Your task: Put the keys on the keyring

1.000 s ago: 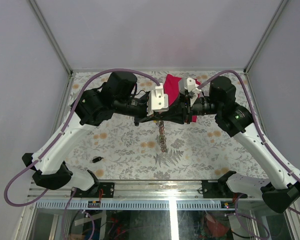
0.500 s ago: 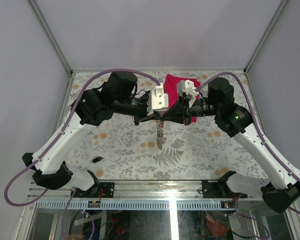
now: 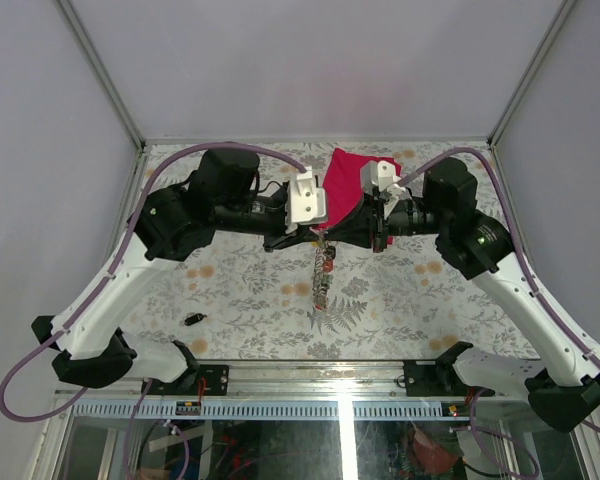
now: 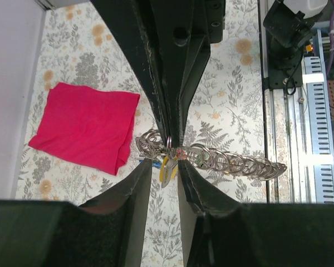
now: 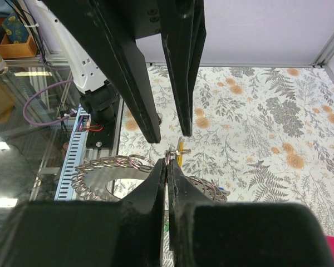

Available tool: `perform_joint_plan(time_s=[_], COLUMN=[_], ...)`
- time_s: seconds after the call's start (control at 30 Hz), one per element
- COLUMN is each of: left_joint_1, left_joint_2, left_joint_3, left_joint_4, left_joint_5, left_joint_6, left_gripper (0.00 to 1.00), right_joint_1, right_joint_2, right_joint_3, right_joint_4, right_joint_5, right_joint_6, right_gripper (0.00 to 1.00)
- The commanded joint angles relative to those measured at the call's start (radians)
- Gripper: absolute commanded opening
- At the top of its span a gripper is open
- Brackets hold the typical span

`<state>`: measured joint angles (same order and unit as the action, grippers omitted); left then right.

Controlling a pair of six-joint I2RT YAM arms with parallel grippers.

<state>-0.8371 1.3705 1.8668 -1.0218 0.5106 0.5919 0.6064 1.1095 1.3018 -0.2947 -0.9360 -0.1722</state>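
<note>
The tiny keys [image 4: 167, 167] are too small to count where the right gripper [image 5: 167, 161] pinches the keyring [image 4: 228, 162] tight above the table [image 3: 230, 290], with the left gripper [image 4: 164, 162] gaping beside it and the rings stretching toward the near edge.

Your left arm [image 3: 115, 285] and right arm [image 3: 525, 305] have white shells, chunky black joints [image 3: 215, 180], and purple cables [image 3: 235, 146] looped along them.

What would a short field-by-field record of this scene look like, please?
left pincer: open, fingers either side of the keys, gripping nothing
right pincer: shut on the keyring, above the table
keyring: string of linked metal rings trailing from the right pincer
keys: coloured heads bunched beside the grip point
red cloth: folded, flat on the table, apart from the keyring
</note>
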Motion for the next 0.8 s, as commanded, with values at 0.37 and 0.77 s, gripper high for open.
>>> perform_joint_plan(time_s=[0.37, 0.77], left_joint_1=[-0.007, -0.006], left_joint_2=[-0.073, -0.073], left_joint_3=[-0.09, -0.117], left_joint_4=[0.155, 0.186], left_joint_5=[0.026, 0.032], left_joint_6=[-0.044, -0.047], left_gripper=[0.3, 0.21], right_joint_1=[0.006, 0.006], right_joint_2=[-0.087, -0.099], right_joint_3=[0.05, 0.032], right_joint_4=[0.152, 0.226], right_joint_5=[-0.014, -0.014], right_joint_6=[0.073, 0.125], right_gripper=[0.0, 0.0])
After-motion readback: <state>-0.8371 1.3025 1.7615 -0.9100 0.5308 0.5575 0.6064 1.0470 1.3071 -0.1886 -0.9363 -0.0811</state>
